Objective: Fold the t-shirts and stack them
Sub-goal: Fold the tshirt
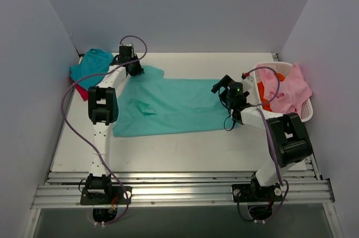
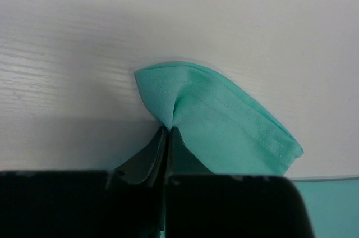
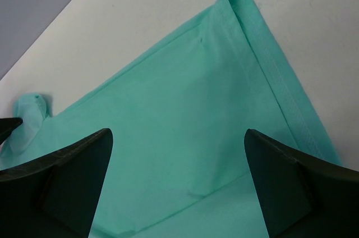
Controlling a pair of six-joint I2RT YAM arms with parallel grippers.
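Mint shirt (image 1: 168, 109) lies mid-table; teal shirt (image 1: 90, 67) left, cloth-filled basket (image 1: 307, 113) right.

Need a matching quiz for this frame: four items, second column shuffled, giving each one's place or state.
1. large mint-green cloth t-shirt
2. darker teal cloth t-shirt
3. white plastic lattice basket
4. left end effector

A. far right of table
B. pinched shut on a mint-green fold
C. spread across table middle
D. bunched at far left corner

Pairs: 1-C, 2-D, 3-A, 4-B
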